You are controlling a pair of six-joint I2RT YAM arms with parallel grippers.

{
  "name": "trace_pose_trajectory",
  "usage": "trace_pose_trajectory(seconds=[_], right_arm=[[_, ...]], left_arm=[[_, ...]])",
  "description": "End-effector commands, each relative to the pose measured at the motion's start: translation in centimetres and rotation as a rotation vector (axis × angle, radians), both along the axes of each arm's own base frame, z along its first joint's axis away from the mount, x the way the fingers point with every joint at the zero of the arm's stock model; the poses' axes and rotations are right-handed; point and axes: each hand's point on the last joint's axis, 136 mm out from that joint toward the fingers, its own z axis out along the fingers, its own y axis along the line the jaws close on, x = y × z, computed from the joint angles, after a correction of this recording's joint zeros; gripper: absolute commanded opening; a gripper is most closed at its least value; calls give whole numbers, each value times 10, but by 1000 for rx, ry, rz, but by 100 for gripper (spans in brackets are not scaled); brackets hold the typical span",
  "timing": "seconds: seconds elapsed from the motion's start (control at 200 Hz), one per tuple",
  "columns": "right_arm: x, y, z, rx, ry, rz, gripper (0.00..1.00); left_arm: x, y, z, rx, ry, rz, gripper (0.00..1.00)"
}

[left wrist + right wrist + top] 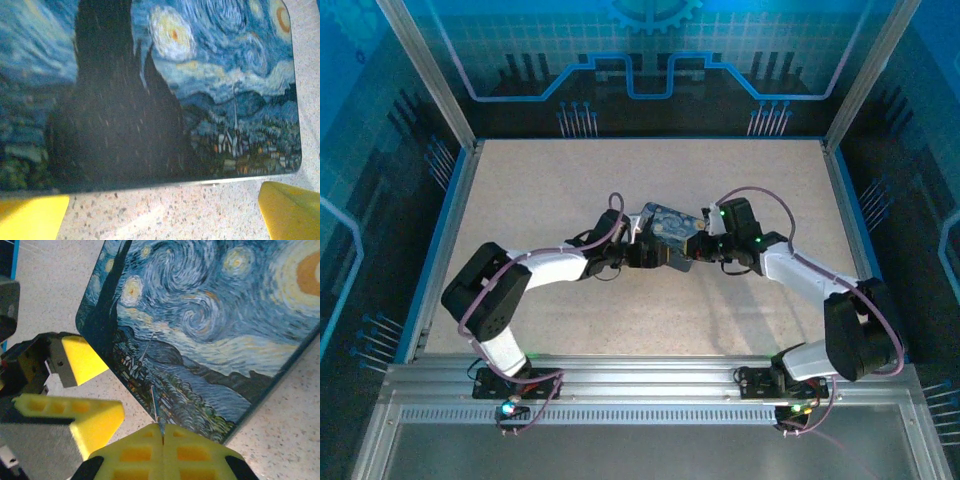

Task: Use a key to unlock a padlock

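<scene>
A thin flat sliver of metal, seen edge-on, sticks out from between the tips of my right gripper. It looks like the key, and the gripper is shut on it. Its tip lies over the near edge of a rectangular tin painted with blue-and-yellow swirls. The tin lies flat mid-table between both grippers. My left gripper stands wide open at the tin's side edge, one yellow finger at each side, nothing between them. The padlock is hidden.
Speckled tabletop stretches around the tin, bounded by blue rails and metal posts. The two grippers sit close together at the tin's near side; the left one's yellow fingers show just left of my right fingertips.
</scene>
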Motion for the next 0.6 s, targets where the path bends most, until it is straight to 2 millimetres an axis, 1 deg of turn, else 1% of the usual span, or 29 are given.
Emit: trace_pose_trajectory(seconds=[0.0, 0.11, 0.24, 0.43, 0.51, 0.595], right_arm=[[9, 7, 4, 75, -14, 5, 0], [12, 8, 1, 96, -12, 10, 0], [13, 6, -2, 89, -14, 8, 0], [13, 3, -8, 80, -2, 3, 0], [13, 1, -11, 75, 4, -5, 0], [12, 1, -12, 74, 5, -7, 0]], left_arm=[[20, -12, 18, -59, -48, -15, 99], [26, -13, 19, -46, -54, -25, 99], [26, -10, 16, -27, -51, -35, 98], [16, -9, 25, -48, -60, -62, 94], [10, -7, 25, -55, -57, -68, 89], [2, -3, 18, -50, -46, -70, 85]])
